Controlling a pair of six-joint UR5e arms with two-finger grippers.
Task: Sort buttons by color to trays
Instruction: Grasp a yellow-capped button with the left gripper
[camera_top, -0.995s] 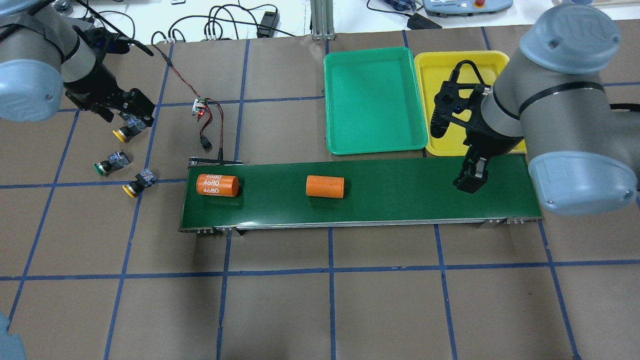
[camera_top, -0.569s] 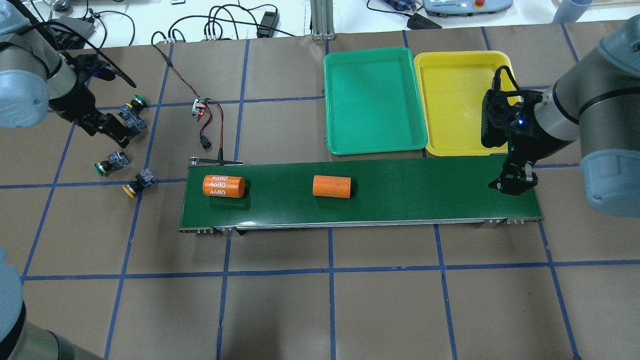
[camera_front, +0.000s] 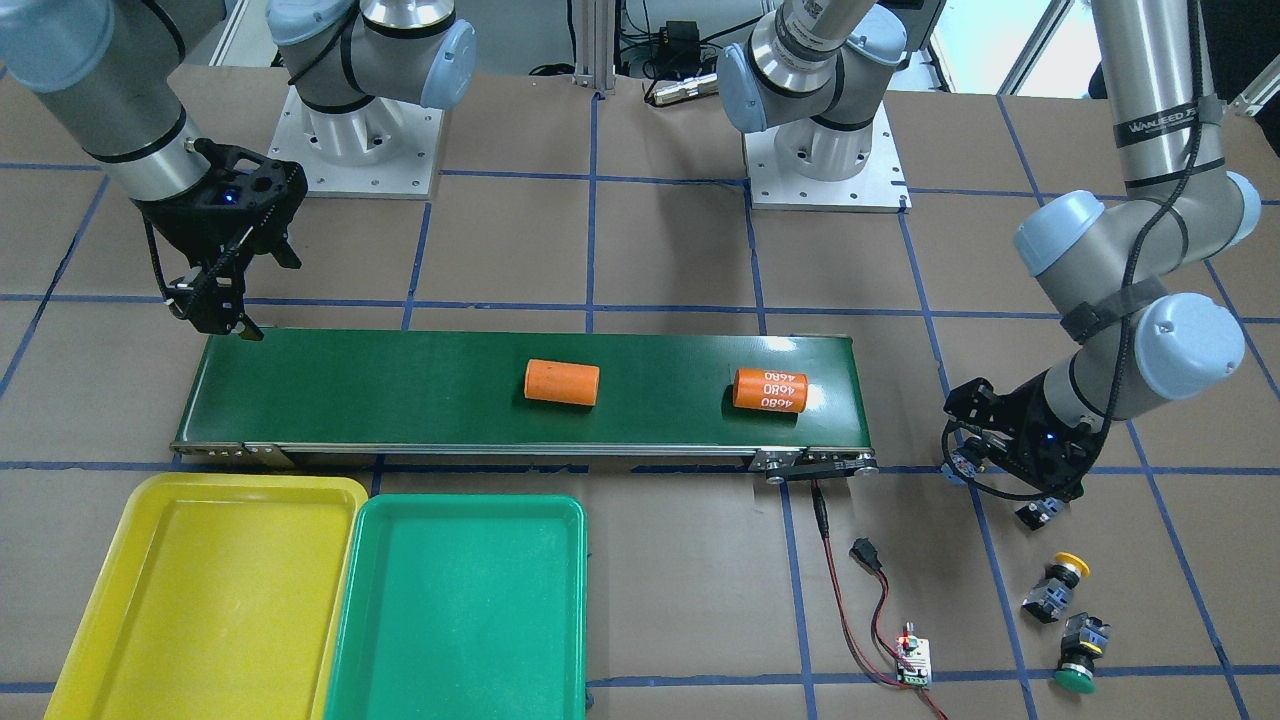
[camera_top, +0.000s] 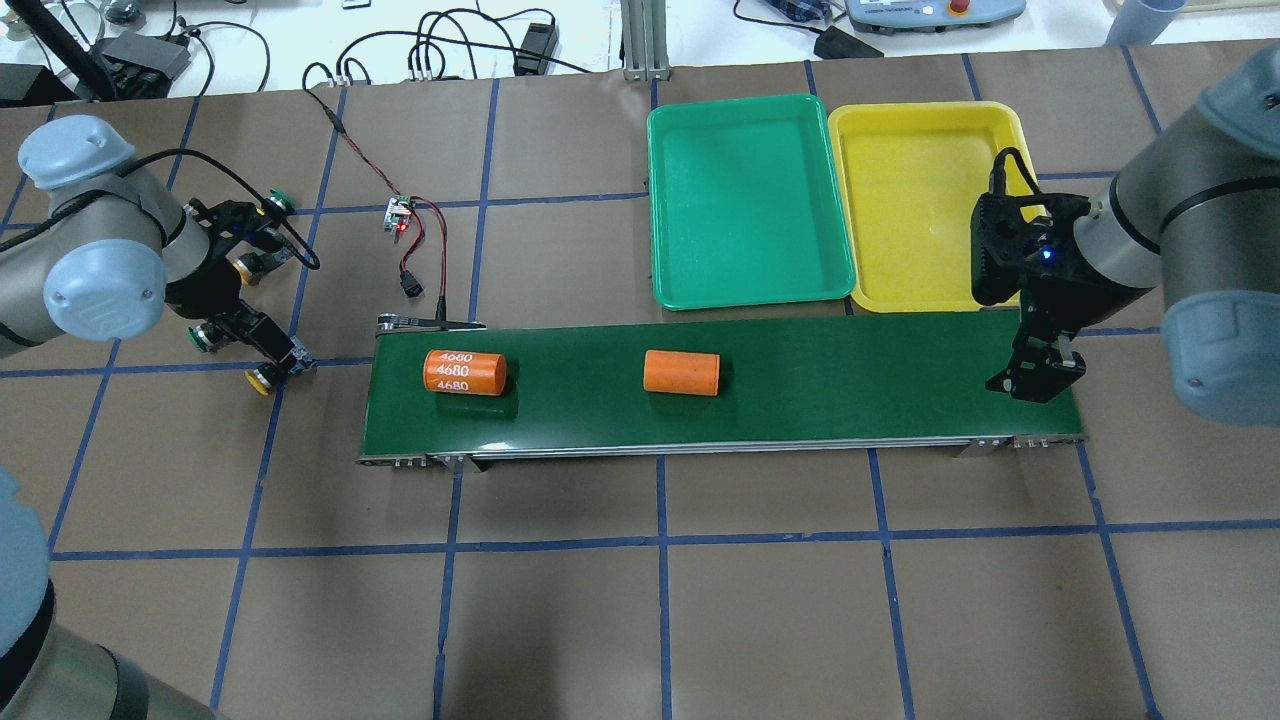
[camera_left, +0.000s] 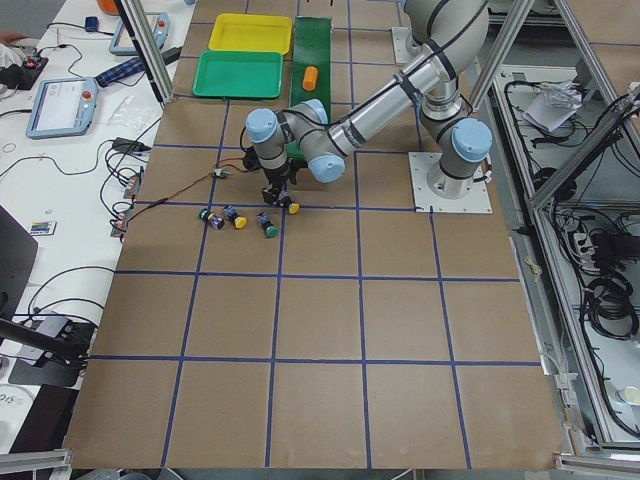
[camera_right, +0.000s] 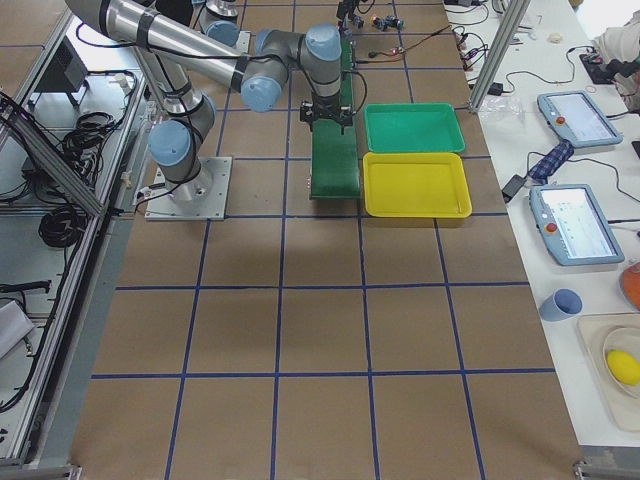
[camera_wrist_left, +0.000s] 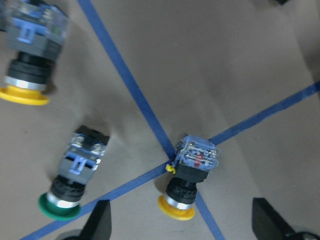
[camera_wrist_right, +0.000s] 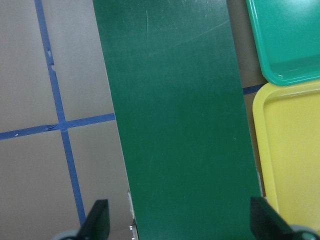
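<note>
Four buttons (camera_left: 236, 218) lie on the table (camera_top: 640, 600), past the belt's (camera_wrist_right: 175, 125) end on the robot's left. The left gripper (camera_wrist_left: 182, 227) hangs over them with its fingers spread wide, holding nothing. In its wrist view a yellow button (camera_wrist_left: 192, 172) (on its side, where two blue tape lines (camera_wrist_left: 125, 85) cross) lies in the gap between the fingertips. A green button (camera_wrist_left: 74, 175) sits just beside one fingertip, and a second yellow one is farther off. The right gripper (camera_wrist_right: 181, 225), also wide and empty, hangs over the belt near the yellow tray (camera_wrist_right: 295, 165) and the green tray (camera_wrist_right: 290, 40).
</note>
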